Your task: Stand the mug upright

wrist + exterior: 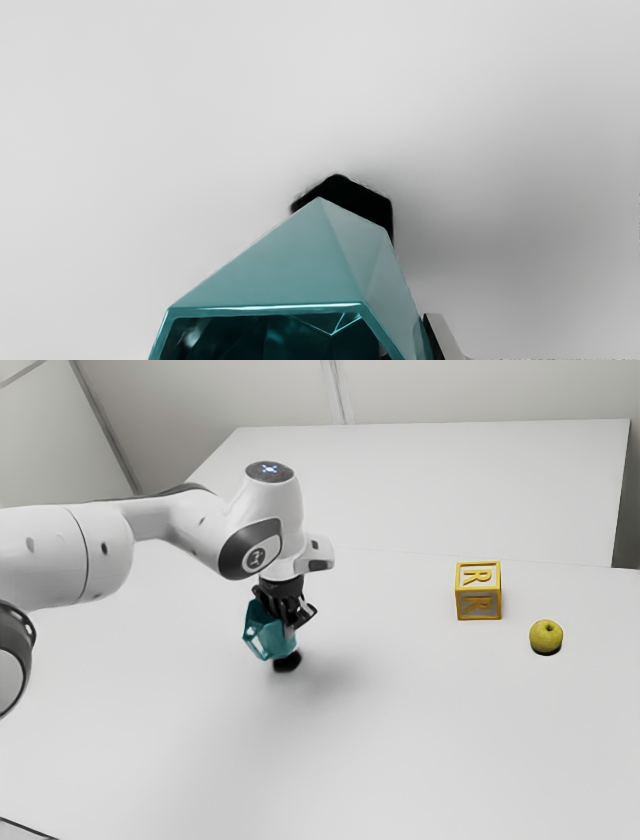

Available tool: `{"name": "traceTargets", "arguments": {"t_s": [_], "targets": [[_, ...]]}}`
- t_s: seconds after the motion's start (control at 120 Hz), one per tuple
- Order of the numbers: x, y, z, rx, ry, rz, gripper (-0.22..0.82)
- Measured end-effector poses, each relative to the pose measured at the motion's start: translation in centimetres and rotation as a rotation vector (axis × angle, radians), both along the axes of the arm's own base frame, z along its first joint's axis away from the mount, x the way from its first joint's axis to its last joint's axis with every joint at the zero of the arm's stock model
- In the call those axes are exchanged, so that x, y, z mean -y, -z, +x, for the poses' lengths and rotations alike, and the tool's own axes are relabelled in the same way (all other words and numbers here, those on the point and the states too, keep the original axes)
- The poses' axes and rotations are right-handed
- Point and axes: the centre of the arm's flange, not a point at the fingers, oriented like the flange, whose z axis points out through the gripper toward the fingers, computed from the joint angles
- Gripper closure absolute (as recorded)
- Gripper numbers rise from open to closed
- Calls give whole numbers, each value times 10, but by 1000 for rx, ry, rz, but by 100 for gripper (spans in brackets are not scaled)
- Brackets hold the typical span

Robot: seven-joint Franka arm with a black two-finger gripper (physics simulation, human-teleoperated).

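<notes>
mug (270, 638) – tilted, held in the pincer (289, 628)

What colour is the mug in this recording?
The mug is teal, paler outside and much darker inside; the wrist view shows it best.

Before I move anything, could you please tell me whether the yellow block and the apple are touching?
Apart. The exterior view shows bare tabletop between the block and the apple.
</notes>
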Motion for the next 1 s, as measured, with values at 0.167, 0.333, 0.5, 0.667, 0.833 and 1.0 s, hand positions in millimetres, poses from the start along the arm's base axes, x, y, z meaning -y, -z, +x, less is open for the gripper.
{"name": "traceTargets", "arguments": {"t_s": [0.167, 0.333, 0.5, 0.667, 0.833, 1.0], "targets": [[1, 13, -2, -27, -55, -14, 78], [2, 18, -2, -33, -90, -18, 78], [3, 28, 0, -40, -113, -16, 78], [4, 31, 0, -40, -135, -25, 77], [5, 35, 1, -45, -150, -32, 68], [6, 31, 0, -41, -163, -45, 50]]}}
